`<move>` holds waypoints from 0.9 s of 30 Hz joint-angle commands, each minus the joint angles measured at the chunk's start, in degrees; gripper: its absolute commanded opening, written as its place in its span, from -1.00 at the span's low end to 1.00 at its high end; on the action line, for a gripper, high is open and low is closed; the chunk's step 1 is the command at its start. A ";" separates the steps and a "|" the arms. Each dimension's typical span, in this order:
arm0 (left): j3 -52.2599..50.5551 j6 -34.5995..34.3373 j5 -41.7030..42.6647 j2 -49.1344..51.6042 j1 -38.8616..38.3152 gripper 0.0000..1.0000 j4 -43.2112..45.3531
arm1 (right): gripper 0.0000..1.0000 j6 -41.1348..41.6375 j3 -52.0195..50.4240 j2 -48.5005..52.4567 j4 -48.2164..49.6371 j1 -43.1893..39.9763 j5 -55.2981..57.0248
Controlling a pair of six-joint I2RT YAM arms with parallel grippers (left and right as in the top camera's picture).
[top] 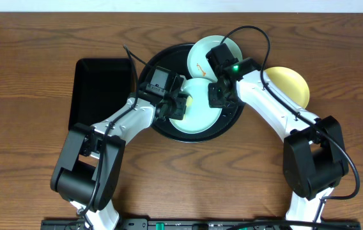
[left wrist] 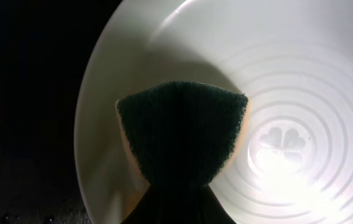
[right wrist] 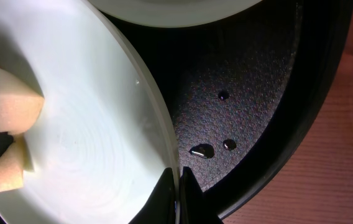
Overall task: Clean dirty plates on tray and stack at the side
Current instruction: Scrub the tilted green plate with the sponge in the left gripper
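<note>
Roughly 1 of 3 done, I'd say: yellow plate (top: 293, 86) parked on the table beside the round tray (top: 162, 128), left gripper (top: 180, 105) clamped on sponge (left wrist: 183, 134) against mint plate (top: 197, 118) in the tray, right gripper (right wrist: 178, 186) pinching its rim, smudged mint plate (top: 202, 54) untouched.
</note>
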 commanded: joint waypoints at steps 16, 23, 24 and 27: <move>-0.98 -0.50 -3.56 2.05 0.09 -0.85 4.70 | -0.98 -1.79 -0.07 0.04 0.42 1.09 -0.94; -0.98 -0.50 -4.76 2.14 0.09 -0.84 7.34 | -0.98 -1.92 -0.07 0.04 0.44 1.14 -1.16; -0.98 -0.50 -5.75 2.14 0.09 -0.85 7.39 | -0.98 -1.92 -0.07 0.07 0.44 1.14 -1.16; -0.98 -0.50 -8.02 2.14 0.11 -0.85 8.26 | -0.98 -1.92 -0.07 0.07 0.44 1.14 -1.16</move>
